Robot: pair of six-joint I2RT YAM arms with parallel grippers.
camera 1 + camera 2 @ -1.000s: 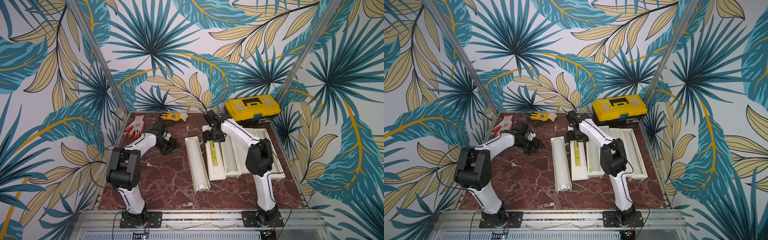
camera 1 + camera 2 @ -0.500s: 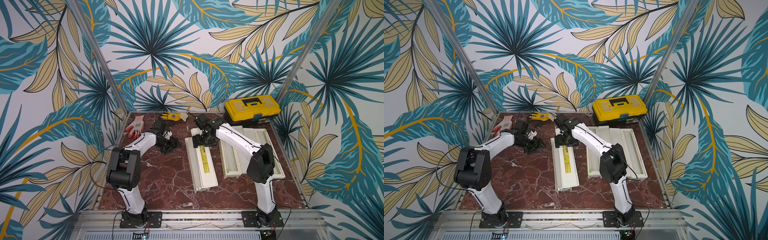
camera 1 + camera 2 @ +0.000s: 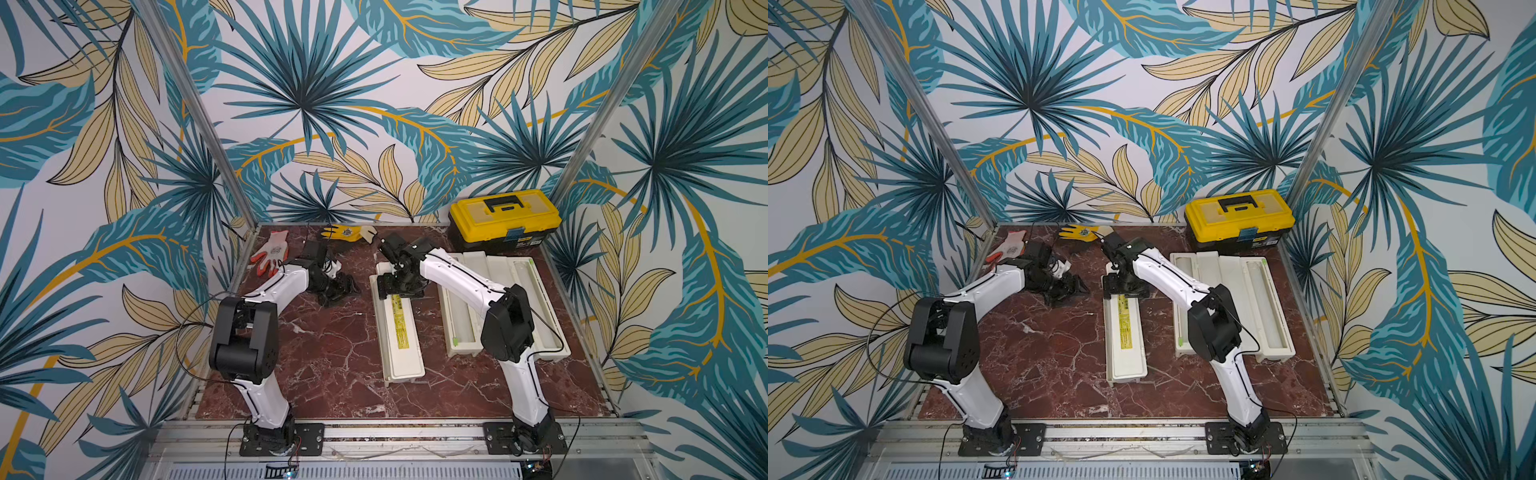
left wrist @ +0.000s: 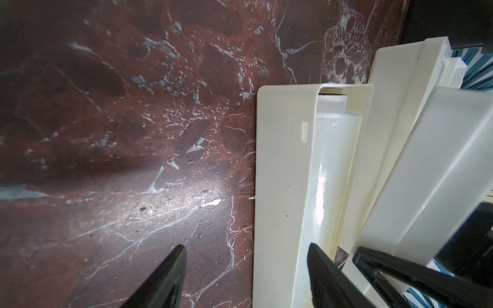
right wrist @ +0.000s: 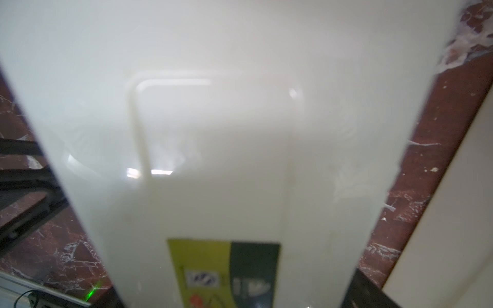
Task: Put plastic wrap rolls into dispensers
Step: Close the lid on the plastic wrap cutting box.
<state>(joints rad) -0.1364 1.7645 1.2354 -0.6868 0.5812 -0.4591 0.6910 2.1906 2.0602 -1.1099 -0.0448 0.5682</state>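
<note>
Dispenser [image 3: 401, 332], probably light, stiff, slick: my right gripper [image 3: 401, 289] clasps its far end widthwise; left gripper [image 4: 245, 248] agape, empty.

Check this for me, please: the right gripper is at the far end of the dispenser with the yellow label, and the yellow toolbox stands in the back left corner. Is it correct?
Not quite: the toolbox stands in the back right corner, as both top views show. The right gripper is indeed at the far end of the dispenser with the yellow label.
</note>
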